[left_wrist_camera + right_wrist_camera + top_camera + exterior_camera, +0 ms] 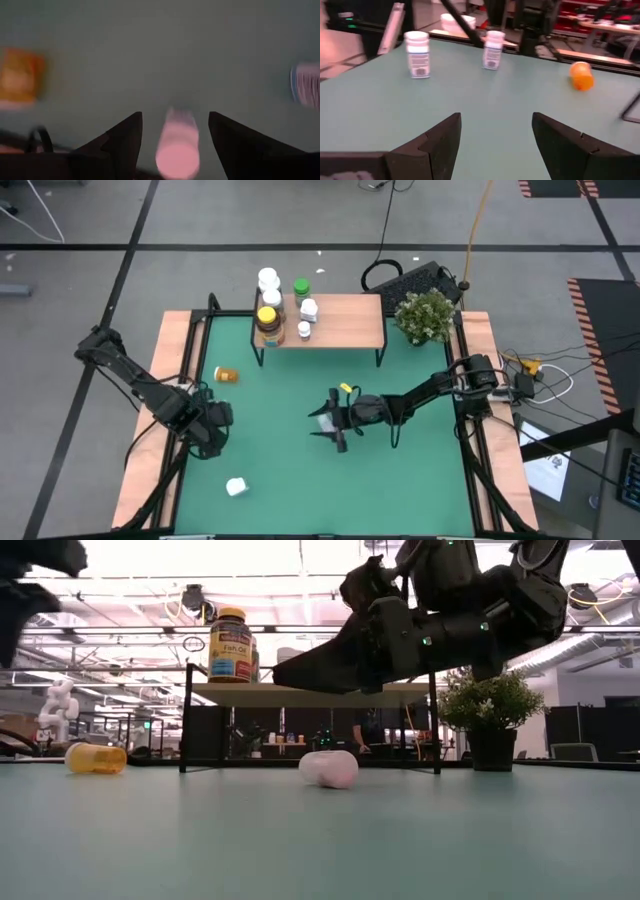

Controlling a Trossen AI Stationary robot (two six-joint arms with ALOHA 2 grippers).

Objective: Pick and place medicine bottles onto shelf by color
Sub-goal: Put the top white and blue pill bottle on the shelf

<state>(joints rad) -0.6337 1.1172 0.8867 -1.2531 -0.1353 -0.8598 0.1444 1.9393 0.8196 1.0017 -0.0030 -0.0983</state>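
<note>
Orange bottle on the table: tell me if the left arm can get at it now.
Probably yes. The orange bottle lies on open table near the left gripper, whose fingers stand open, with nothing between the two. The shelf stands just beyond it, apart.

Shelf [340, 320]: pale wood top, thin black metal legs. Counter [300, 470]: matt green, wood-edged. Bottles [270, 320]: smooth plastic.

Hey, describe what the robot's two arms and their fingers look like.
Both are dark, almost black jointed arms with black cables along them. The left gripper and right gripper end in two dark, wedge-shaped fingers tapering to points. The right arm carries a small yellow tag and, in the low view, small green lights.
</note>
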